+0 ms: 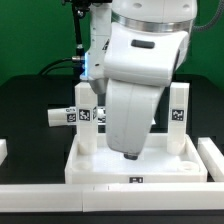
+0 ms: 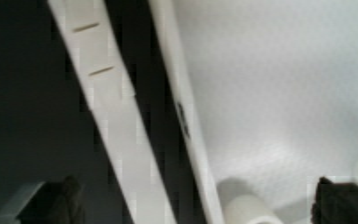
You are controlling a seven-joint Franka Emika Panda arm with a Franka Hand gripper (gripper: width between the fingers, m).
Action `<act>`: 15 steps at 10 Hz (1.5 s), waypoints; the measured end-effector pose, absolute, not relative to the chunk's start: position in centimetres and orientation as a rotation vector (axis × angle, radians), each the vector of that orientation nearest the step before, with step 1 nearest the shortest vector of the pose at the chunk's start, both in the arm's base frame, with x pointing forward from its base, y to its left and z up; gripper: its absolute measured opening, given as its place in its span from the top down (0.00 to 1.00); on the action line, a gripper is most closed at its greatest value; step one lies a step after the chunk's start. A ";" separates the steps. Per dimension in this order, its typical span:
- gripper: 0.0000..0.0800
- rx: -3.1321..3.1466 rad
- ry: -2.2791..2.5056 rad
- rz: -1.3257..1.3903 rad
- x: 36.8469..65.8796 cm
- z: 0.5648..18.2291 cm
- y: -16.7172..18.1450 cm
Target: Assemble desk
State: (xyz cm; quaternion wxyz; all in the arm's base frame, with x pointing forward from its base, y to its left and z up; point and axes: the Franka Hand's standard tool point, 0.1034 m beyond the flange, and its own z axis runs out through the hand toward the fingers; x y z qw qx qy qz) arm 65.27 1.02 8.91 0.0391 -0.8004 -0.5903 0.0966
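The white desk top (image 1: pixel 100 168) lies flat on the black table near the front. Two white legs with tags stand upright at its far corners, one on the exterior view's left (image 1: pixel 85 120) and one on the right (image 1: pixel 178 112). A third leg (image 1: pixel 62 116) lies on the table behind the left one. My gripper (image 1: pixel 130 155) points down onto the top, its fingers hidden by the arm. In the wrist view my gripper (image 2: pixel 202 205) is open. One finger (image 2: pixel 59 200) is over the black table, the other (image 2: pixel 346 196) over the desk top (image 2: pixel 282 90). A rounded white part (image 2: pixel 247 200) shows between them.
A low white rail (image 1: pixel 60 190) runs along the table's front, with separate side rails on the exterior view's left (image 1: pixel 4 150) and right (image 1: pixel 211 155). A white rail (image 2: pixel 114 110) runs beside the top's edge in the wrist view. The big arm hides the top's middle.
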 end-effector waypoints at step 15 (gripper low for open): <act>0.19 -3.141 0.043 0.316 53.3 17.4 1.3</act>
